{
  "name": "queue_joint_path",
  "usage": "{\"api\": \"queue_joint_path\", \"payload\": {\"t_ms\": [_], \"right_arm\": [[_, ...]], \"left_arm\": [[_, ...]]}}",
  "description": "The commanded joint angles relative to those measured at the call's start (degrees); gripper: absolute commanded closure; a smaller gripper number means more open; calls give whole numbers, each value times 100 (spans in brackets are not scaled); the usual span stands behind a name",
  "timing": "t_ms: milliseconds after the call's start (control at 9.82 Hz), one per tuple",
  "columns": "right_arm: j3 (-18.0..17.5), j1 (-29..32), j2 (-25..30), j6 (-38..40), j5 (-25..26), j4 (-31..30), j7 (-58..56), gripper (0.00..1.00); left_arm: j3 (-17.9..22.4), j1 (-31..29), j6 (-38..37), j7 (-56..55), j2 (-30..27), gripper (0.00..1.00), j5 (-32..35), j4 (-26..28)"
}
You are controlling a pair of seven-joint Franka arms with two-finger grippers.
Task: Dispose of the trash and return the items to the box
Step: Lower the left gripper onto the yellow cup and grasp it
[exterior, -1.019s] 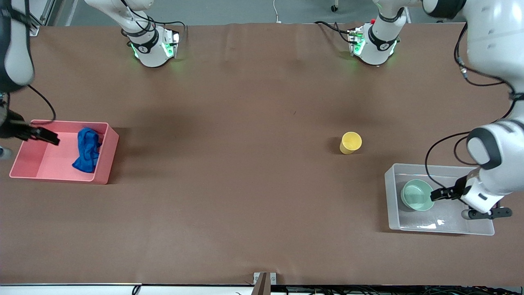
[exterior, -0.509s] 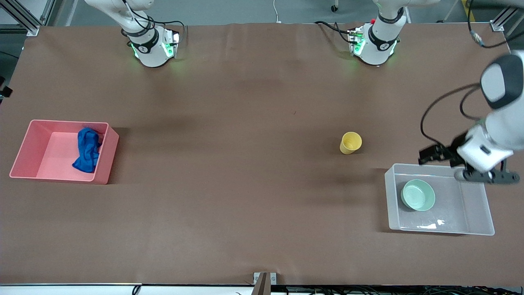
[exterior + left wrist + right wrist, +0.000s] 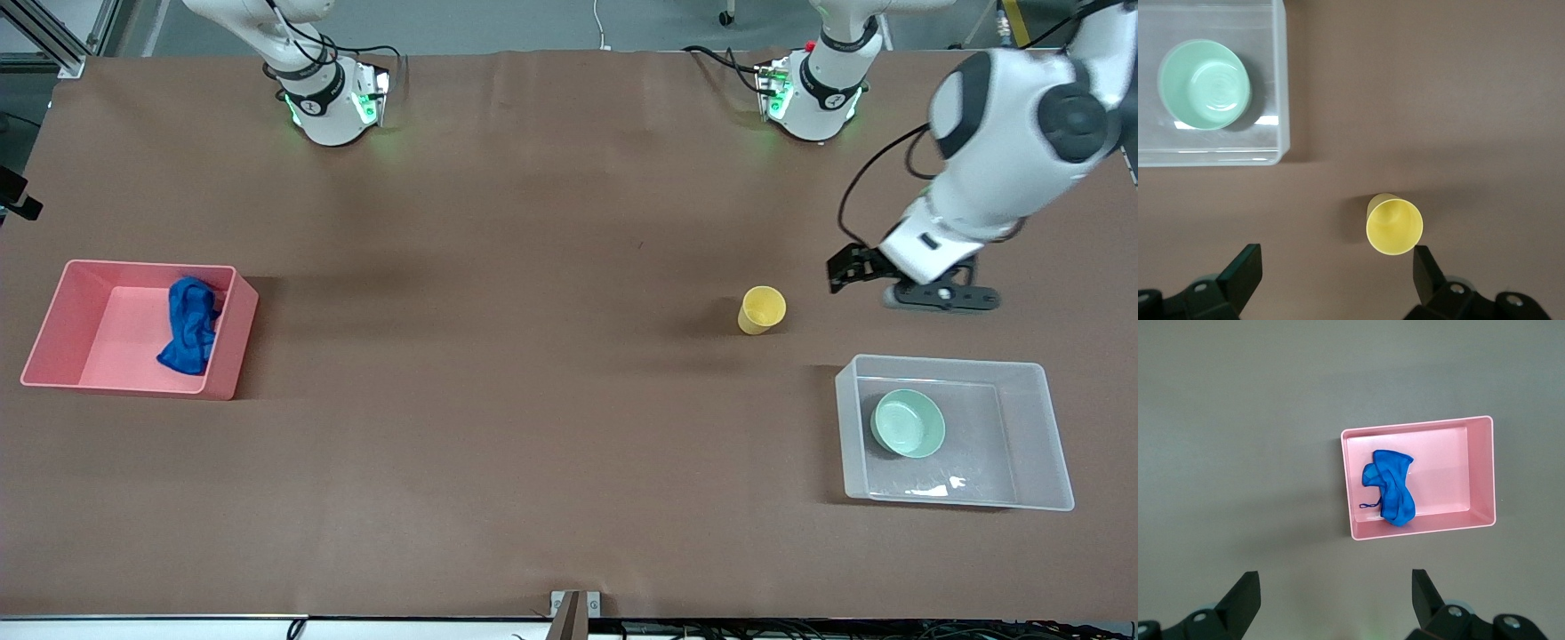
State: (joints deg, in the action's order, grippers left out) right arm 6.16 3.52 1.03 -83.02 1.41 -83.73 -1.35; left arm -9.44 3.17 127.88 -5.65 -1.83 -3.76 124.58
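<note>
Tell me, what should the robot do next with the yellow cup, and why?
Probably move the open left gripper over the yellow cup and lower around it. The cup stands upright on the table, outside the clear box, while the green bowl is already inside.

Desk (image 3: 533,400) layout. Cup (image 3: 762,309) upright, at 10 o'clock from the box (image 3: 1036,436) and well apart from it. Bowl (image 3: 907,424) in the box, in the half nearer the cup. Rag (image 3: 188,324) in the bin (image 3: 53,333) at the right arm's end, against the wall facing the cup.
</note>
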Motion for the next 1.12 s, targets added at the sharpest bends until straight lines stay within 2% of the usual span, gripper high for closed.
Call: {"api": "queue_joint_path", "payload": {"t_ms": [0, 306, 407, 509, 611, 713, 815, 917, 1019], "right_arm": [[-44, 104, 3, 31, -71, 58, 21, 0], [-80, 105, 3, 67, -71, 50, 29, 0], [-80, 105, 3, 67, -71, 50, 29, 0], [-80, 96, 3, 58, -79, 50, 29, 0], [-80, 96, 3, 40, -79, 58, 29, 0], [-97, 105, 3, 75, -97, 58, 29, 0], [-97, 122, 3, 145, -97, 58, 12, 0], [-97, 114, -6, 102, -97, 67, 20, 0], [-97, 88, -6, 102, -97, 67, 29, 0]], "left_arm": [[-136, -35, 1427, -103, 182, 1, 86, 1091], [-374, -18, 2615, -225, 1208, 6, 103, 1226], [-392, 0, 2698, -235, 1438, 10, 112, 1226], [-392, 0, 2690, -235, 1544, 20, 112, 1226], [-392, 0, 2690, -235, 1685, 61, 112, 1218], [-392, 9, 2690, -226, 1808, 85, 112, 1200], [-392, 0, 2690, -208, 1844, 95, 112, 1200], [-392, -9, 2681, -156, 1818, 100, 121, 1183], [-392, -9, 2655, -156, 1766, 100, 129, 1156]]}}
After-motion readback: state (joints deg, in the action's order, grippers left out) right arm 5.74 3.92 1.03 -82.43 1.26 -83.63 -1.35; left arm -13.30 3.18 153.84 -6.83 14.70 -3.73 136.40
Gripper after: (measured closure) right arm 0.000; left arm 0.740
